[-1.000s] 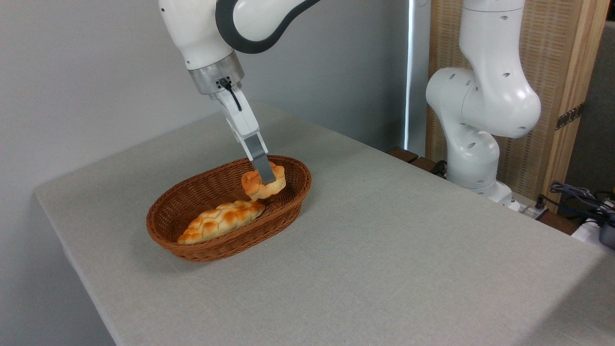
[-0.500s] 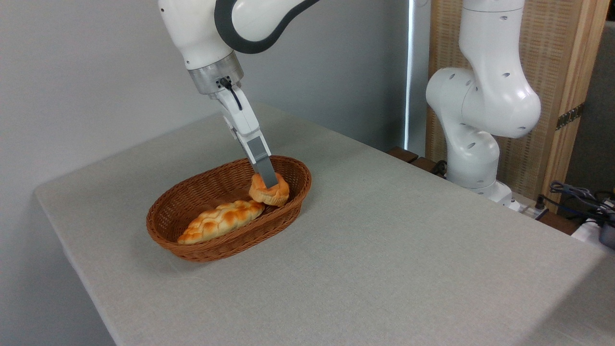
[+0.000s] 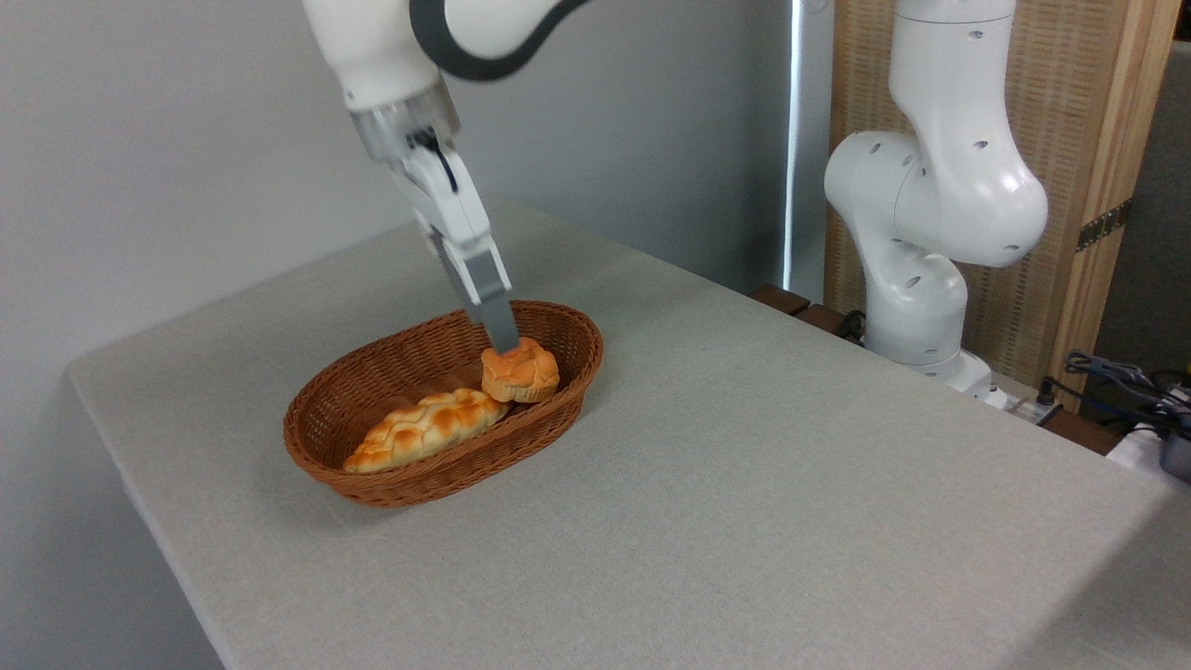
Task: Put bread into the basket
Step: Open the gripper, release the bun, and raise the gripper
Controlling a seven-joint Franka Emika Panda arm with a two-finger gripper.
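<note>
The small round orange-golden bread (image 3: pixel 521 372) rests inside the oval reddish-brown wicker basket (image 3: pixel 372 484), at its far right end, leaning against the wall. My gripper (image 3: pixel 502 341) hangs just above the bun's top left edge, tilted, its grey fingertips clear of the bun. Only the near finger shows from this side, and nothing is held between the fingers.
A long pale-golden braided loaf (image 3: pixel 426 428) lies along the basket's middle, touching the bun. The arm's white base (image 3: pixel 916 307) stands at the table's far right edge, with cables (image 3: pixel 1126 381) beside it. A grey cloth covers the table (image 3: pixel 744 502).
The bun came down from mid-air into the basket's right end and was let go. My gripper has since risen and shifted slightly left, off the bun.
</note>
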